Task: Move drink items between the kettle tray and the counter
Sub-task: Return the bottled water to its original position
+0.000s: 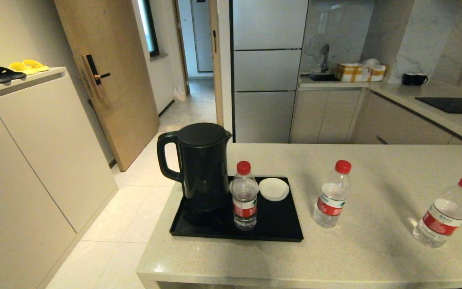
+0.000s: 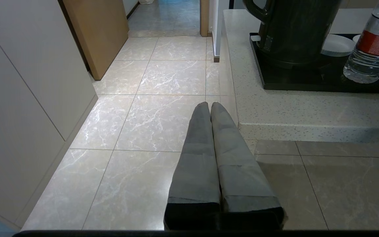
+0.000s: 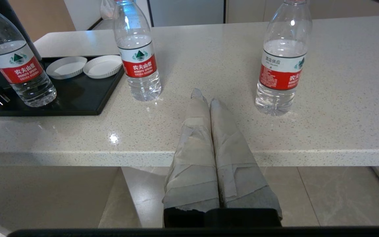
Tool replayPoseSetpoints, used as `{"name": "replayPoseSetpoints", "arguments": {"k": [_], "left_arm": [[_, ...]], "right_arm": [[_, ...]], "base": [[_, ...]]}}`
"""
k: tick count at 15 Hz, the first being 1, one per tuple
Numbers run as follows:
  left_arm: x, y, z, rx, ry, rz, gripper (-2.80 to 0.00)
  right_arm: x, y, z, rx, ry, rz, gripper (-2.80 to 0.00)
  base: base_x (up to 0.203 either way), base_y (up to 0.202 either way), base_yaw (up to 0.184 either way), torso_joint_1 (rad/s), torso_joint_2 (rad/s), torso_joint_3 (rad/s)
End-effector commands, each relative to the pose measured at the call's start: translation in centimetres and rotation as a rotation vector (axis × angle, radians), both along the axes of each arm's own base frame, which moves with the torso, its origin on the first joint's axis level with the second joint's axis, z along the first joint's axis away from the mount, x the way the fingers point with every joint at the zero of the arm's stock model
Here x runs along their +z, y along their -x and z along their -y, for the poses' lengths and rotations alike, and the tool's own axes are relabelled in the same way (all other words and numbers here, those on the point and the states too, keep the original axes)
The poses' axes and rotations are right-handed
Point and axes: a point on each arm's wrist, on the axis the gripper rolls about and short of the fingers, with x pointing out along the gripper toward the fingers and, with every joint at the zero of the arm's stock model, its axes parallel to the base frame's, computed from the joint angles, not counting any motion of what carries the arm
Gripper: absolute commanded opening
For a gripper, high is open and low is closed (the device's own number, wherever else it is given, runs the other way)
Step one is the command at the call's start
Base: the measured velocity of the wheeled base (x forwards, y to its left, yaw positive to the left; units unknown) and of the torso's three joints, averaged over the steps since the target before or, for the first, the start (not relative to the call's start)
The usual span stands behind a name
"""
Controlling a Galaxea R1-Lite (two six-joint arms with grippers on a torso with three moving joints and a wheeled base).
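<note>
**Red-capped bottles: one on the tray, two on the stone**

Black and flat, the low-rimmed rectangular kettle tray (image 1: 279, 230) sits lower centre of the head view, carrying the tall matte black kettle (image 1: 201, 166) and one clear red-capped water bottle (image 1: 244, 196). Two more bottles (image 1: 332, 195) (image 1: 442, 212) stand on the speckled beige worktop (image 1: 375, 249) — centre right and far right. Left gripper (image 2: 210, 105) over the floor and right gripper (image 3: 203, 98) at the worktop edge — both jaws pressed together, empty.

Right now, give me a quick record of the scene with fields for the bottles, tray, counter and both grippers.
on tray: kettle, one water bottle, two white saucers
tray: black kettle tray, on the counter's left end
on counter: two water bottles, upright, right of the tray
counter: speckled beige counter
left gripper: shut, empty, above the floor
right gripper: shut, empty, at the counter's near edge
</note>
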Motion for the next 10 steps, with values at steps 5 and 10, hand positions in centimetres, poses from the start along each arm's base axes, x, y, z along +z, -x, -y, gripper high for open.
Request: {"name": "replayPoseSetpoints", "arguments": {"k": [5,10], "left_arm": [[0.0,0.0,0.0,0.001,0.0,-0.002,-2.8],[0.0,0.0,0.0,0.001,0.0,-0.002,-2.8]], "right_arm": [[0.0,0.0,0.0,-0.003,0.008,-0.002,-2.8],[10.6,-0.1,0.0,-0.003,-0.026,0.005,-2.8]], "base": [[0.0,0.0,0.0,0.0,0.0,0.0],[0.0,0.0,0.0,0.0,0.0,0.0]]}}
